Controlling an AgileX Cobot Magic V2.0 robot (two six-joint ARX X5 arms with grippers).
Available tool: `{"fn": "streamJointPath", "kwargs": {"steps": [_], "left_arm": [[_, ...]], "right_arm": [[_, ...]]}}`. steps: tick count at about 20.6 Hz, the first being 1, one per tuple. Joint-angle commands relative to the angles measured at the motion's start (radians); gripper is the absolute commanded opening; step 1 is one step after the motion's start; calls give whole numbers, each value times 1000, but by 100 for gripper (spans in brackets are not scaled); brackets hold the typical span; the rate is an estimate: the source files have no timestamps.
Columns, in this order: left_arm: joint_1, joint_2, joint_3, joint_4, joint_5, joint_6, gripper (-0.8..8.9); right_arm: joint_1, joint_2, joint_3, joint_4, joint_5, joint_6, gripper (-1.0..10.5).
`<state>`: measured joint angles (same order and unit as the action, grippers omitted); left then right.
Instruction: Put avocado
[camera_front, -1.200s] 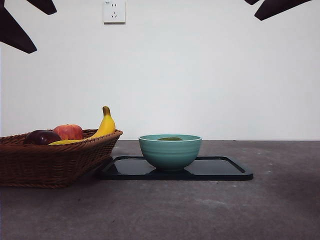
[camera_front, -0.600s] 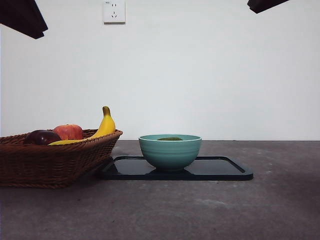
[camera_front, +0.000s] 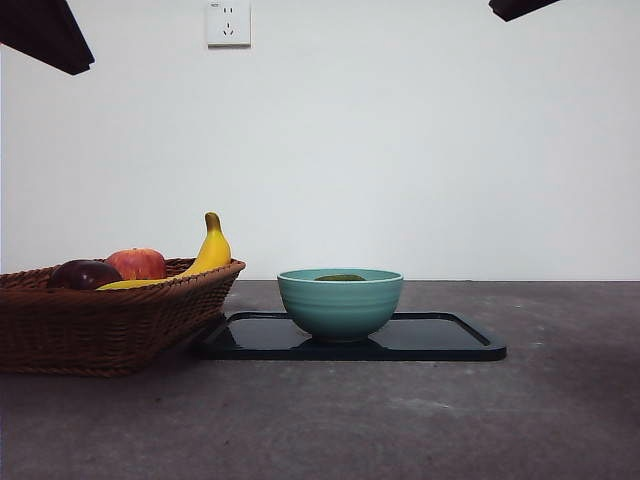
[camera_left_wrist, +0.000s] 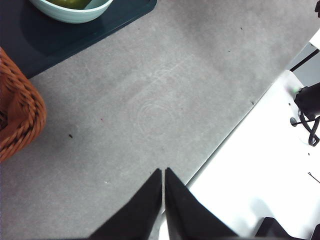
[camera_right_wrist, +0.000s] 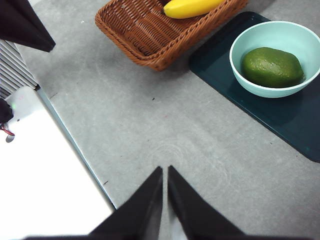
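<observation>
Dark green and dull-skinned, the avocado lies inside the pale teal bowl, and from the right wrist camera we see it whole, resting on the bowl's floor with nothing touching it. In the front view we catch only a thin sliver of it above the bowl's rim. The bowl stands on a dark tray, near the tray's middle, and the tray lies flat on the grey surface.

Just beside the tray we see a brown wicker basket, its corner close against the tray's edge. In it lie a banana, a red apple and a dark purple-maroon round fruit.

We find the left tool clenched, its two black jaws pressed together and gripping nothing, above bare surface near the edge, well apart from the bowl. The right tool is likewise clenched and empty, above bare surface, also well apart from the bowl. In the front view both arms show only as dark tips at the top corners.
</observation>
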<state>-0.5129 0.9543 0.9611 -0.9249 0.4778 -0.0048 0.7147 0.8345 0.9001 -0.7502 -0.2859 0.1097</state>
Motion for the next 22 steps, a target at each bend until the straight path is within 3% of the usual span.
{"fn": "streamJointPath", "kwargs": {"steps": [1,4,6,10,14,22], "left_arm": [[-5,5,8,5,6,16,8],[-5,1,8,19,5,19,8],[33,-31,8,88,-44,100,8],[214,-171,-43,491,-119,154,8],[410,-363,-247,867,-217,154,8],[527,-616,-584,1029,-348,153,8]], "right_arm": [[10,6,7,11,-2,6,7],[10,6,7,11,-2,6,7],[10,6,7,11,-2,6,7],[10,6,7,11,-2,6,7],[10,6,7,11,-2,6,7],[10,6,7,11,-2,6,7]]}}
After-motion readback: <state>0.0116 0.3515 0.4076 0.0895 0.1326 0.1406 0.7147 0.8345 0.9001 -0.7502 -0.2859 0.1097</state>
